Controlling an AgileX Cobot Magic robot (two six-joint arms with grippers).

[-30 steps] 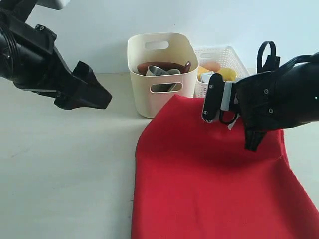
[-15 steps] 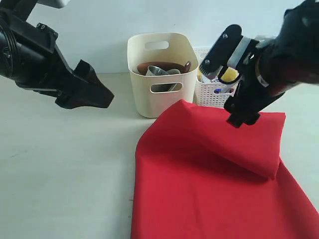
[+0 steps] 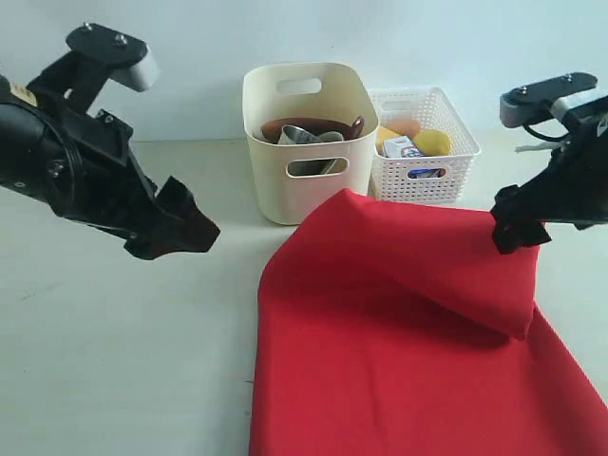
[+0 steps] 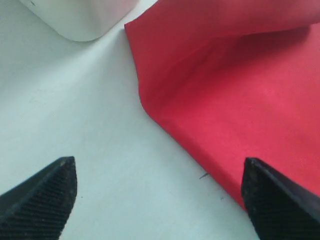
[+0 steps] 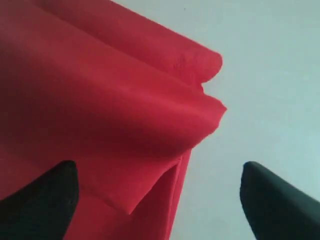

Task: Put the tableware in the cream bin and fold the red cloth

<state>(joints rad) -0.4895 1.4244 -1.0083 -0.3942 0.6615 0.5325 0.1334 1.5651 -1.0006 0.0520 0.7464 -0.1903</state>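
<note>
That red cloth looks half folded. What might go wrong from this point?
The folded flap of the red cloth lies loose with uneven edges, and the open right gripper hangs close by its corner; it might snag and undo the fold. The cloth's far corner sits by the cream bin, so tugging the cloth for another fold may nudge the bin.

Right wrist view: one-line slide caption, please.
Open right tool over the folded corner of the bright red fabric cloth.

Red cloth [image 4: 240, 75] beside cream bin [image 4: 80, 17]
</note>
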